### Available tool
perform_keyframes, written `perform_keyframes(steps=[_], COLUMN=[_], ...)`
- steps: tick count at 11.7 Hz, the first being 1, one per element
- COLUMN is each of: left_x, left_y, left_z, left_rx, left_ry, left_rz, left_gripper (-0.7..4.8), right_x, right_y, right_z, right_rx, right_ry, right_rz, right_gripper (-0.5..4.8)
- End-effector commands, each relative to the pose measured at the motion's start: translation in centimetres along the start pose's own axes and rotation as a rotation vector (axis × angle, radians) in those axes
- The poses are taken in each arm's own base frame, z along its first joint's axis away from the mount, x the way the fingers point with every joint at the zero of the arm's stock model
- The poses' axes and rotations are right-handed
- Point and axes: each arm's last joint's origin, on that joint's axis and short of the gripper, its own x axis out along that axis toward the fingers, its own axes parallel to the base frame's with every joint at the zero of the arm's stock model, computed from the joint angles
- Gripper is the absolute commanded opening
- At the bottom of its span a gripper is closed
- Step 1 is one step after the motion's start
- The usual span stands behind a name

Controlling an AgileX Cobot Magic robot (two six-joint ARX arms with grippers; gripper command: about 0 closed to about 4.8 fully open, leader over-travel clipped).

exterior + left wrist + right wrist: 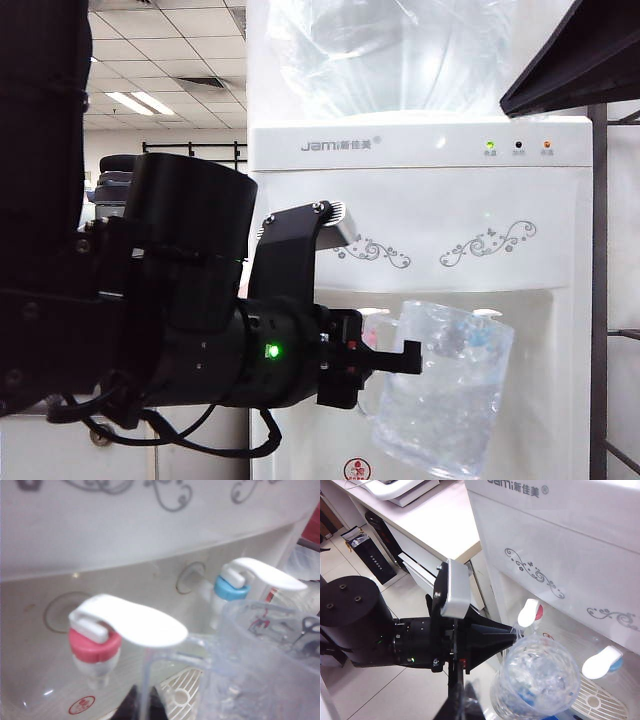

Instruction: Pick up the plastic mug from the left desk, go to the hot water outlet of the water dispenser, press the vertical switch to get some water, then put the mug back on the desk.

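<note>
My left gripper [142, 706] is shut on the clear loop handle [145, 677] of the plastic mug [260, 665]. In the exterior view the left gripper [404, 358] holds the dimpled mug [445, 390], slightly tilted, in front of the recess of the white water dispenser [420, 205]. The hot water outlet [95, 647] has a pink-red collar, and its white vertical switch [132, 624] is just above the handle. The mug's rim [540, 672] lies a little below and beside that outlet [536, 611], between the two taps. My right gripper [465, 706] is shut, empty, and hangs above the left arm [395, 630].
A blue-collared tap [230, 587] with its own white lever [267, 574] is beside the mug. A white drip grille [180, 695] lies in the recess floor. The beige desk [435, 525] stands next to the dispenser. A dark rack [600, 300] is at the right.
</note>
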Motion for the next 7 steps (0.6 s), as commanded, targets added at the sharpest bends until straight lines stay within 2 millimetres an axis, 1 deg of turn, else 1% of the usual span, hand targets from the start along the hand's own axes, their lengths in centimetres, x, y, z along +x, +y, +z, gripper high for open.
perform_keyframes(steps=[1,7], left_x=[0.09,0.01], left_y=[-0.05,-0.32], left_z=[0.87,1.78], left_rx=[-0.025,-0.026], left_ry=[-0.064,-0.093], left_rz=[0.002,-0.021], left_gripper=[-0.05,-0.05], right_x=[-0.07,-0.07], right_y=[0.07,0.07], right_z=[0.24,0.24], right_rx=[-0.002,-0.002], right_ry=[-0.018,-0.018], right_rz=[0.005,0.005], right_gripper=[-0.06,-0.06])
